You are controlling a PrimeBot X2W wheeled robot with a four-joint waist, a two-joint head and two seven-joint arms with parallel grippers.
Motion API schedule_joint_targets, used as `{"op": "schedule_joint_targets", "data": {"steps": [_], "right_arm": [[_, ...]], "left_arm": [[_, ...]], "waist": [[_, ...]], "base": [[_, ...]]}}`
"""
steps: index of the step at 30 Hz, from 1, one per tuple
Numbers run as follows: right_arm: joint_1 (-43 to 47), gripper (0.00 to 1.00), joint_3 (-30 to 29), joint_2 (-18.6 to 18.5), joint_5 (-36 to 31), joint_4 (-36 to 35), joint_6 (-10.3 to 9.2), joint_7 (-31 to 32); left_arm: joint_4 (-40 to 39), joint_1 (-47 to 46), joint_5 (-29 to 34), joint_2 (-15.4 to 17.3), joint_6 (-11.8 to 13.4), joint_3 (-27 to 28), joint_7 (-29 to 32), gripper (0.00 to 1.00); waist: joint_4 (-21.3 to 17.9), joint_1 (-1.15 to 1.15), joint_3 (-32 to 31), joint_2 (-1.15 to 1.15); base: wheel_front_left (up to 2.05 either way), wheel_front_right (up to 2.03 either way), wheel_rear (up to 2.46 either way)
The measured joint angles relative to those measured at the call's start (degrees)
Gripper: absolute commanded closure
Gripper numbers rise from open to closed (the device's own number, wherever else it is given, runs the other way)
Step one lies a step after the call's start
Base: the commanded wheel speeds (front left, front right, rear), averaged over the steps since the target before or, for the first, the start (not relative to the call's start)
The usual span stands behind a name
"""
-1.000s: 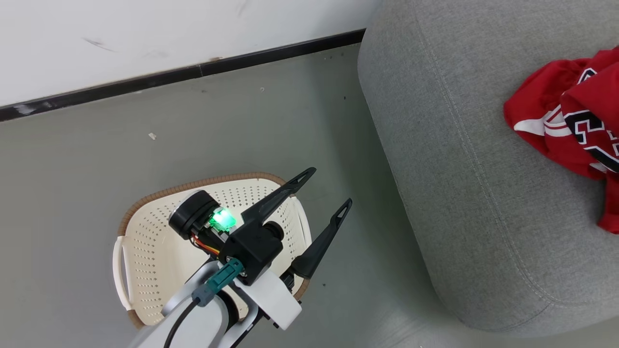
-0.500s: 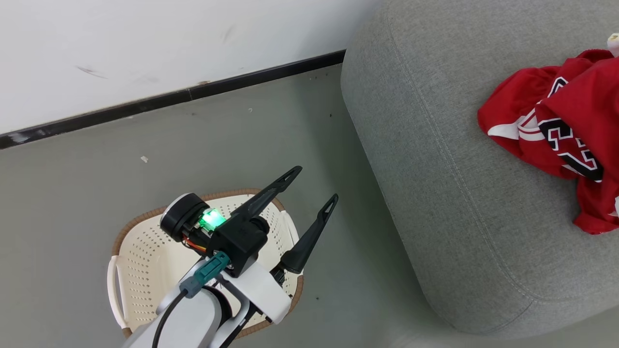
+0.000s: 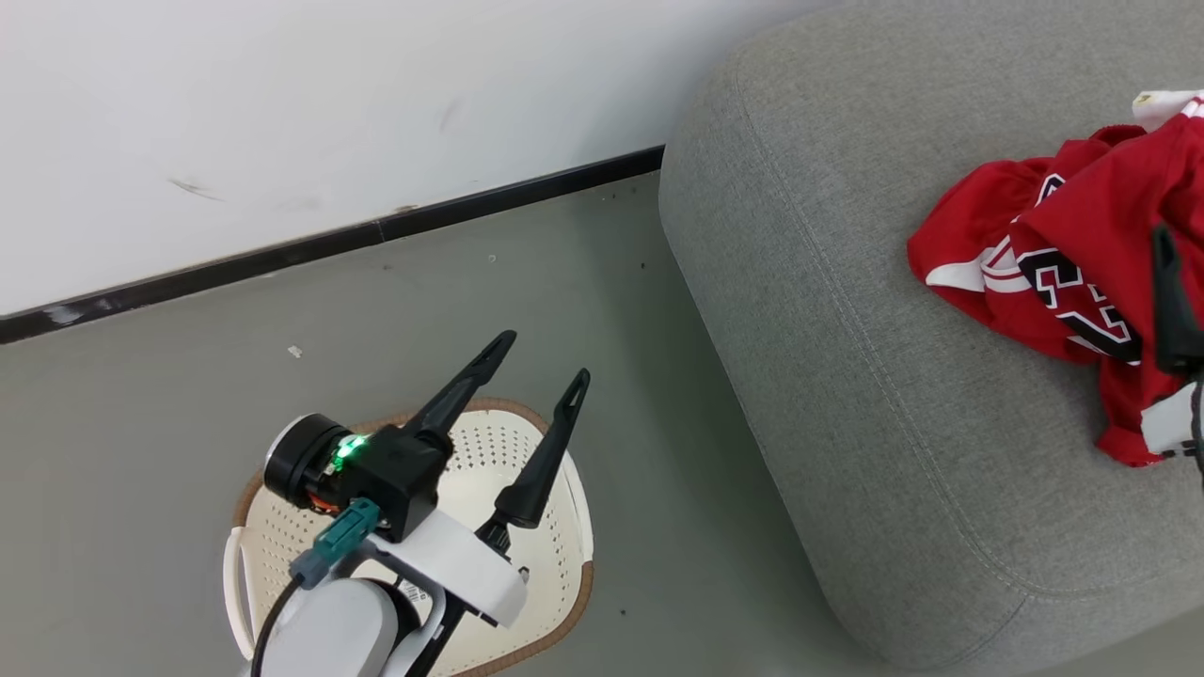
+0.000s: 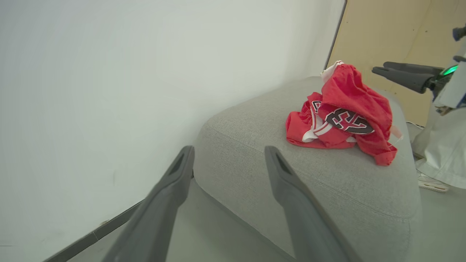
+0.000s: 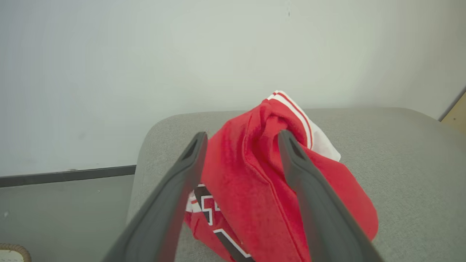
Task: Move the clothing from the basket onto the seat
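The clothing (image 3: 1035, 235) lies in a red crumpled heap on the grey seat (image 3: 847, 376), white stripes and dark numbers showing. My right gripper (image 5: 242, 138) is open, its fingers either side of the top of the heap (image 5: 255, 189). One of its fingers (image 3: 1166, 301) shows at the right edge of the head view. The cream basket (image 3: 574, 527) stands on the floor at lower left. My left gripper (image 3: 546, 357) hangs open over it, holding nothing. From the left wrist, the clothing (image 4: 342, 112) sits on the seat (image 4: 255, 145), beyond my left gripper (image 4: 228, 153).
A white wall with a dark skirting strip (image 3: 329, 244) runs behind the grey floor (image 3: 188, 395). The seat's rounded corner stands close to the right of the basket. A tan panel (image 4: 393, 36) stands beyond the seat.
The head view has shifted. My right gripper's finger has come into it by the clothing. My left gripper's fingers have swung to point more up the view.
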Motion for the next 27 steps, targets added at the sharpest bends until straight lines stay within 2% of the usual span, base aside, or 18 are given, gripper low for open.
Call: {"op": "schedule_joint_targets", "data": {"steps": [6,18,27], "right_arm": [[0.30,0.00,2.63,2.45,0.00,-3.39,0.00,-0.02],[2.78,0.00,10.81,8.46,0.01,-7.65,0.00,-0.14],[5.35,0.00,11.94,11.96,-0.86,-8.51,0.00,-0.14]], "left_arm": [[1.64,1.88,-1.65,-0.10,1.41,2.66,-1.26,0.00],[4.47,7.17,-4.22,-0.38,6.98,10.22,-5.95,0.00],[6.69,11.02,-4.65,0.30,10.39,14.46,-7.57,0.00]], "waist": [[0.83,0.00,-1.56,0.00],[4.63,0.00,-4.76,0.00],[7.87,0.00,-7.19,0.00]], "base": [[0.00,0.00,0.00],[0.00,0.00,0.00],[0.00,0.00,0.00]]}}
